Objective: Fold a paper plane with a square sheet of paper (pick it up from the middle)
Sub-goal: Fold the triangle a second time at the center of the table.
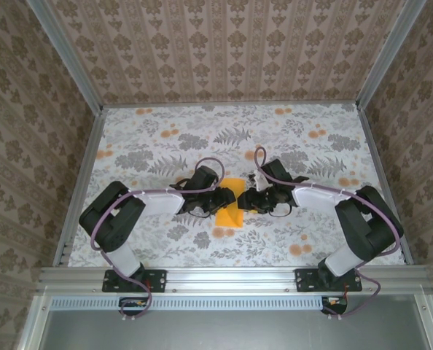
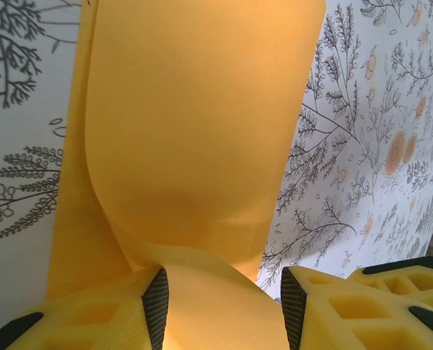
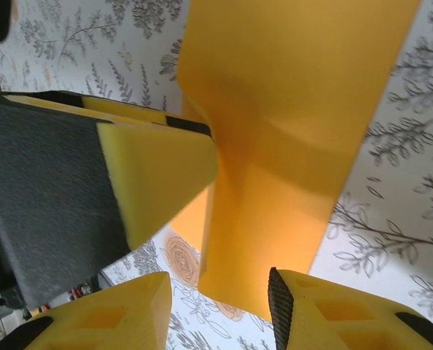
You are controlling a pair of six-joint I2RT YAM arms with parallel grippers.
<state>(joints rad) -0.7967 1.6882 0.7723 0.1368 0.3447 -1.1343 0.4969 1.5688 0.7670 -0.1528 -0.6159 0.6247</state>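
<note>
The square sheet of paper (image 1: 229,210) lies on the bench (image 1: 165,138), one flap curling up. The left gripper (image 2: 224,295) and right gripper (image 3: 218,300) straddle it, jaws apart. Edges should be aligned before the crease is pressed.

Yellow-fingered left claw (image 2: 222,295), purple cables (image 1: 211,159)
</note>
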